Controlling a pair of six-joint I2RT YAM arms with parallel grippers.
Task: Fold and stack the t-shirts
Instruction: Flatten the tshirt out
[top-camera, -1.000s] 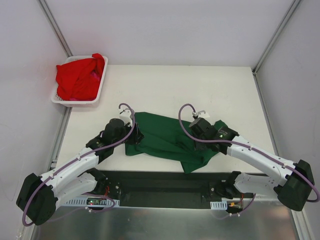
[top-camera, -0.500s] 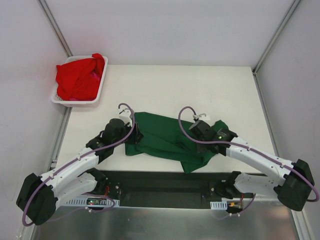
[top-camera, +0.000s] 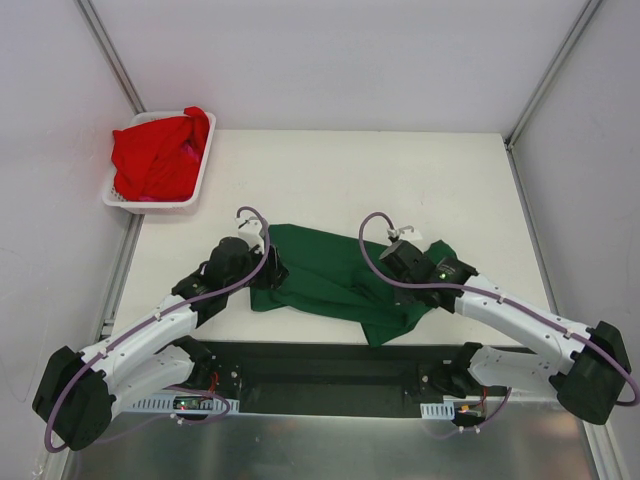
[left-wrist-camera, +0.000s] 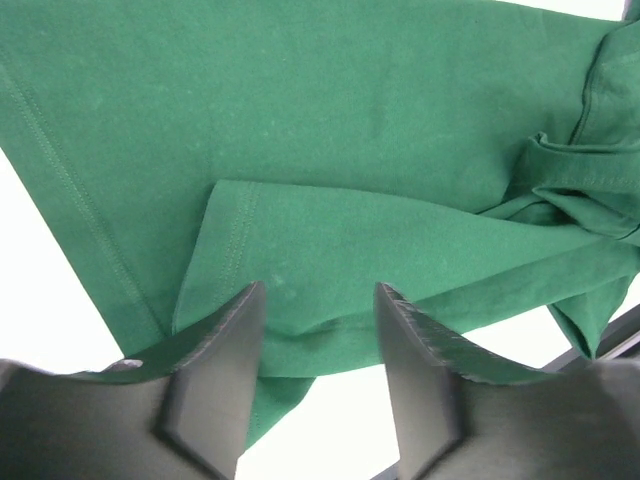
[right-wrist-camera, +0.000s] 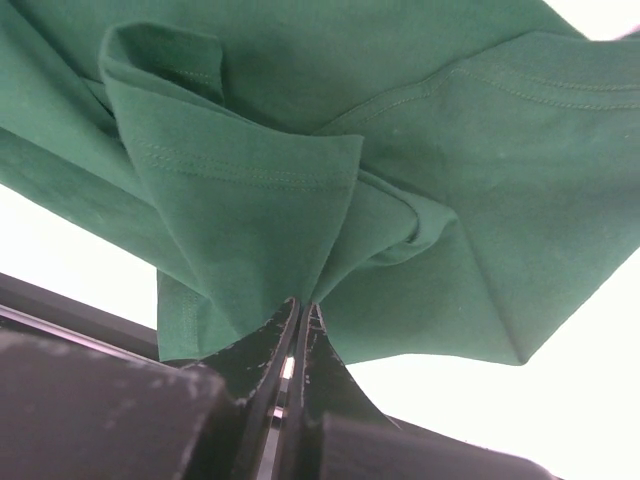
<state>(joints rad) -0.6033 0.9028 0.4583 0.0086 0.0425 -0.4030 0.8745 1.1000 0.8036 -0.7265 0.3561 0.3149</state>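
Observation:
A dark green t-shirt (top-camera: 335, 275) lies crumpled on the white table near the front edge. My left gripper (top-camera: 268, 272) is open at the shirt's left end, its fingers above the cloth (left-wrist-camera: 300, 340). My right gripper (top-camera: 392, 288) is shut on a pinched fold of the green t-shirt (right-wrist-camera: 300, 200) near its right side. Red t-shirts (top-camera: 158, 152) are heaped in the basket at the back left.
A white slotted basket (top-camera: 197, 177) stands at the table's back left corner. A black slot (top-camera: 330, 372) runs along the table's front edge between the arm bases. White walls with metal rails enclose the table on three sides.
My right gripper has shifted slightly right and nearer with the cloth in it. The left arm and the shirt's left end have not visibly moved.

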